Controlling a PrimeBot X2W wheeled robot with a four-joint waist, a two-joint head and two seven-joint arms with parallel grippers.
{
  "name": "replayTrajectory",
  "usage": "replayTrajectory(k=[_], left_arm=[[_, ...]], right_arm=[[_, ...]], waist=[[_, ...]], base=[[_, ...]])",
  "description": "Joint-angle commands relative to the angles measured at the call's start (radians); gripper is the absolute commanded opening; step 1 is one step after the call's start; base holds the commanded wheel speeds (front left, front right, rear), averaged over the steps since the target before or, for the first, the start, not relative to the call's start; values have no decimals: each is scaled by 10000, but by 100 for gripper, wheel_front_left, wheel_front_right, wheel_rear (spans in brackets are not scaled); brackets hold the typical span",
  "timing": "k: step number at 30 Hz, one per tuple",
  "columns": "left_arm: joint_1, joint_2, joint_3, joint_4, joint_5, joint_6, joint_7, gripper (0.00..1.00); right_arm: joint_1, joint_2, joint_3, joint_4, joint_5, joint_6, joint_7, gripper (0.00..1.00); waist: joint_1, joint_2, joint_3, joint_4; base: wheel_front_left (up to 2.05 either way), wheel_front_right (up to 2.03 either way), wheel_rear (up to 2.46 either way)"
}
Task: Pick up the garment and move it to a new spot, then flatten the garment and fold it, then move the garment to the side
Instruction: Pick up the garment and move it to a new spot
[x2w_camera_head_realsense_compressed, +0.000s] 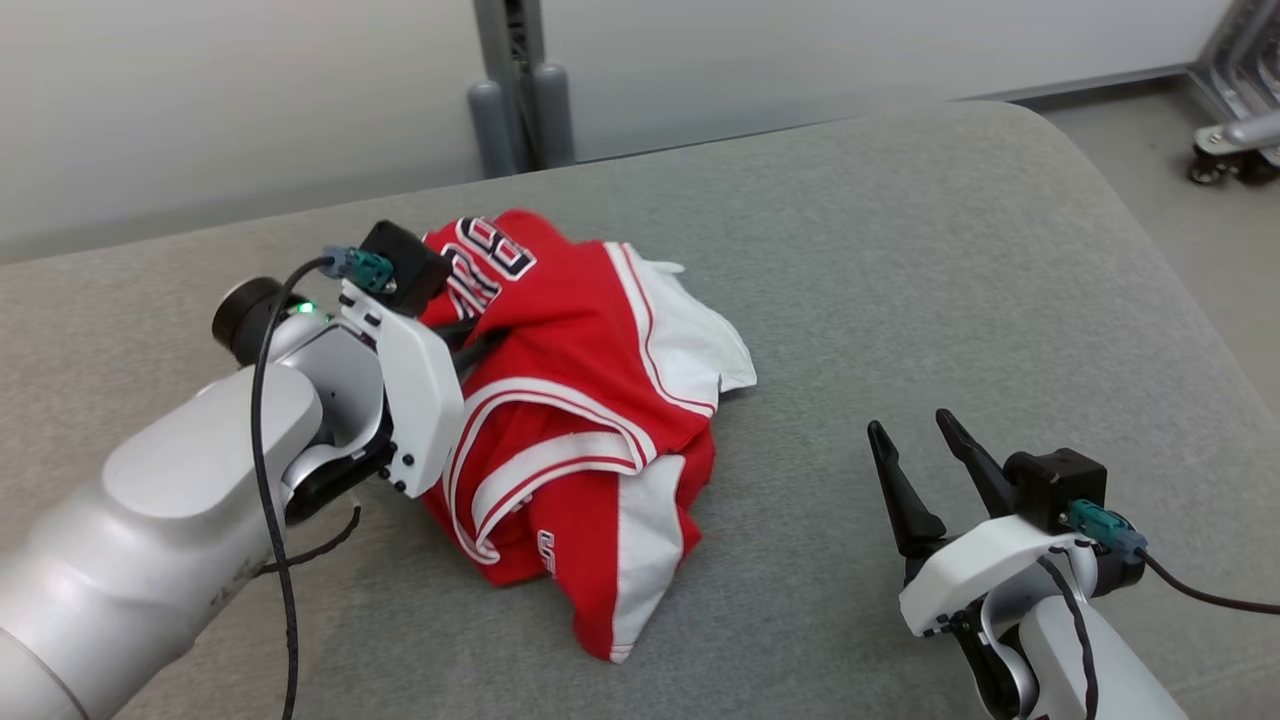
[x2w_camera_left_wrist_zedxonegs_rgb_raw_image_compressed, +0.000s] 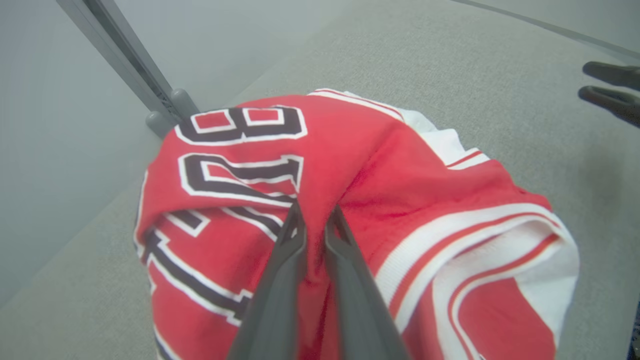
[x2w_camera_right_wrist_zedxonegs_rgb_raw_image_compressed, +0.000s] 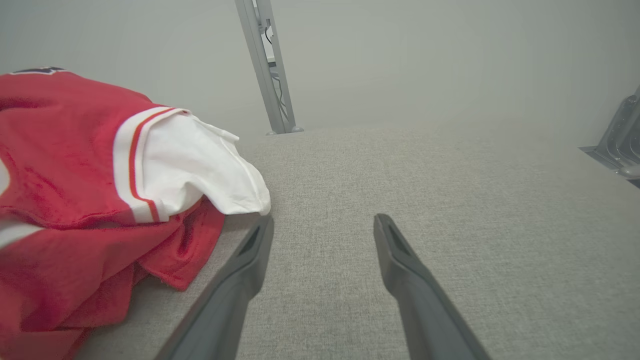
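Left tool (x2w_camera_left_wrist_zedxonegs_rgb_raw_image_compressed: 314, 212): clamped on top of crumpled red-and-white cloth jersey (x2w_camera_left_wrist_zedxonegs_rgb_raw_image_compressed: 410, 165).
Right tool (x2w_camera_head_realsense_compressed: 912, 422): spread, empty, right of jersey.

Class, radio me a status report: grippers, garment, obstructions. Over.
Left gripper shut on crumpled red-and-white jersey. Right gripper open, beside it, holding nothing. Jersey heaped on grey fabric surface, nothing blocking.

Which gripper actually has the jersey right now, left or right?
The left gripper: its jaws are pinched shut on a red fold of the jersey. The right gripper stands open beside it, over bare grey padding.
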Motion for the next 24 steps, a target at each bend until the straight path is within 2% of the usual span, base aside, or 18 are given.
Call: replayTrajectory(k=[1,12,24], left_arm=[[-186,58,12,-77,-18,-8,-81,0],[-1190,838,486,-537,-114,-8,-1325,0],[-957,1509,1203,583,-149,403,-2896,0]], right_arm=[[80,-51,-31,2,-86,1,-68,100],[271,-51,-182,-9,-261,1,-32,100],[297,-57,-610,-618,-786,1,-19,100]], waist=[[0,0,-143,300],[0,0,-383,1499],[0,0,-181,2925]], base=[[0,0,0],[0,0,0],[0,0,0]])
